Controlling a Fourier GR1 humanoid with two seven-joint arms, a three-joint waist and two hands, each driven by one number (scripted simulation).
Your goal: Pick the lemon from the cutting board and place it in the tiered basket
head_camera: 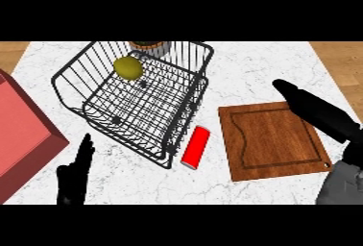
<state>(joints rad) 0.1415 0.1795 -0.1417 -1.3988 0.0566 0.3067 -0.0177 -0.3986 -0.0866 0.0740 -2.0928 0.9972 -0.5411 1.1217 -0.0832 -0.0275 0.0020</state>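
Yellow-green lemon (128,67) lies in the black wire tiered basket (71,103); brown wooden cutting board (273,140) bare; right hand (312,108) straight-fingered, holding nothing; placement judged complete.

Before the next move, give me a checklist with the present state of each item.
1. Lemon inside the wire basket: ok.
2. Cutting board bare of the lemon: ok.
3. Right hand open, holding nothing, over the board's far right corner: ok.
4. Left hand open near the lower left edge, apart from the basket: ok.
5. Red can lying on its side between basket and board, touching neither hand: ok.
6. Lemon at rest on the basket's wires rather than falling: cannot tell.
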